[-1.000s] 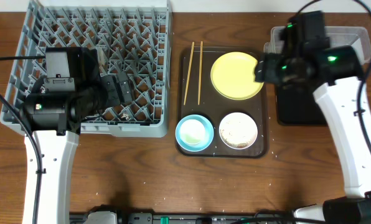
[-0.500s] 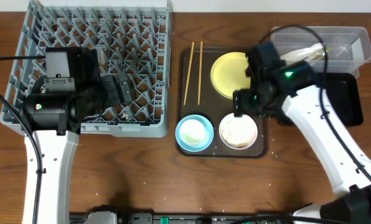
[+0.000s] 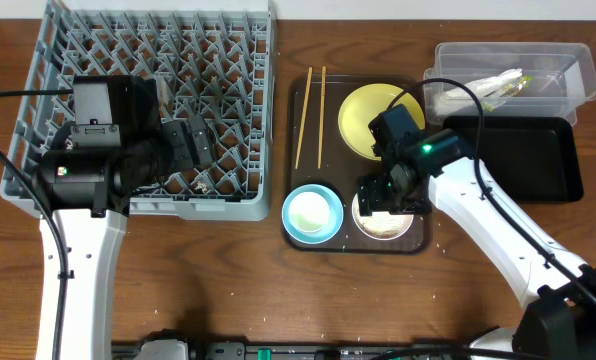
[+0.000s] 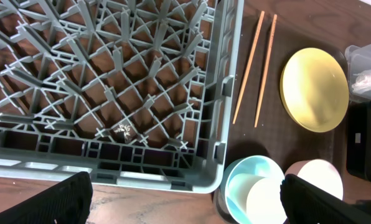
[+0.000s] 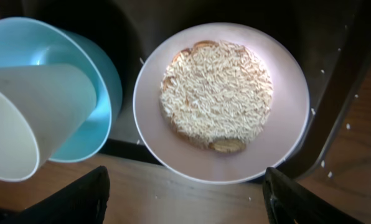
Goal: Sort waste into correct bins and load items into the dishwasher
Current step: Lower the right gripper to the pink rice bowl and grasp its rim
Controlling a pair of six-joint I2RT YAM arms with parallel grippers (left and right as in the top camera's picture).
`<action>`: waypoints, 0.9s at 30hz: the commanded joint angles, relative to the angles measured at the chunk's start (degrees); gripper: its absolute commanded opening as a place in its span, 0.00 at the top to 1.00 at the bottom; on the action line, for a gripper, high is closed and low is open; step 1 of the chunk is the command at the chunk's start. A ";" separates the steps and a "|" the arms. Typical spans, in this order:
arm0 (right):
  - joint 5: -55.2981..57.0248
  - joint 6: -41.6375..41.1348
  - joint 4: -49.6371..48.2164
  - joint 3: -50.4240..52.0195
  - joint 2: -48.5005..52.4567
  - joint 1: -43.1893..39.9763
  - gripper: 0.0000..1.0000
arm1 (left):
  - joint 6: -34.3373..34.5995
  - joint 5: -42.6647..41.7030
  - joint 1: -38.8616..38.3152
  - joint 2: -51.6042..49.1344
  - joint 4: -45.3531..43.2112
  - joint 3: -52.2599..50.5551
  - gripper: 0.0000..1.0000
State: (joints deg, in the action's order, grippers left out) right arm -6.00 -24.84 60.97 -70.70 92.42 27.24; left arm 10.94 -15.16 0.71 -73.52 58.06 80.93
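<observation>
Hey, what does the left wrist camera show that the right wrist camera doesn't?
Only the left wrist: the grey dish rack, two chopsticks and the yellow plate. Only the right wrist: the rice-like crumbs heaped in the white bowl. Both: the light blue bowl with the white cup in it, and the white bowl.

Robot lab bench, staged as mock dish-clearing station. Signs:
- two white robot arms, left arm (image 3: 73,260) and right arm (image 3: 498,230), reaching in from near edge of wooden table (image 3: 228,280)
- black cables (image 3: 18,96) looping loose over the tabletop
- grey dish rack (image 3: 267,110) set directly on table
- brown tray (image 3: 330,120) with yellow plate (image 3: 358,125), chopsticks (image 3: 321,120), light blue bowl (image 3: 290,215), white bowl (image 5: 291,106) of rice-like crumbs (image 5: 221,102)
- clear tub (image 3: 568,65) behind black tray (image 3: 518,160) at the right
</observation>
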 commanded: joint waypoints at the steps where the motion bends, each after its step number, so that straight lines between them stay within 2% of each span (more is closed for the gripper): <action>1: -0.26 -0.81 -0.85 2.34 -0.17 0.59 0.23 | 0.55 -0.70 0.24 -0.22 0.00 -0.15 0.02; 11: 0.11 -0.59 -2.27 3.30 -0.17 0.59 0.23 | 0.55 -0.70 0.24 -0.22 0.00 -0.15 0.02; 16: 0.17 -0.94 -6.36 3.32 -0.15 2.14 0.29 | 0.55 -0.70 0.24 -0.22 0.00 -0.15 0.02; 20: 2.49 -5.18 -9.51 3.32 -0.15 3.76 0.34 | 0.55 -0.70 0.24 -0.22 0.00 -0.15 0.02; 27: 2.78 -6.45 -10.86 3.32 -0.15 5.05 0.34 | 0.55 -0.70 0.24 -0.22 -0.02 -0.15 0.02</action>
State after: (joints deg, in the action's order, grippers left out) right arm -4.36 -29.58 50.06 -67.53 92.42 31.79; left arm 10.94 -15.16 0.71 -73.52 58.06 80.93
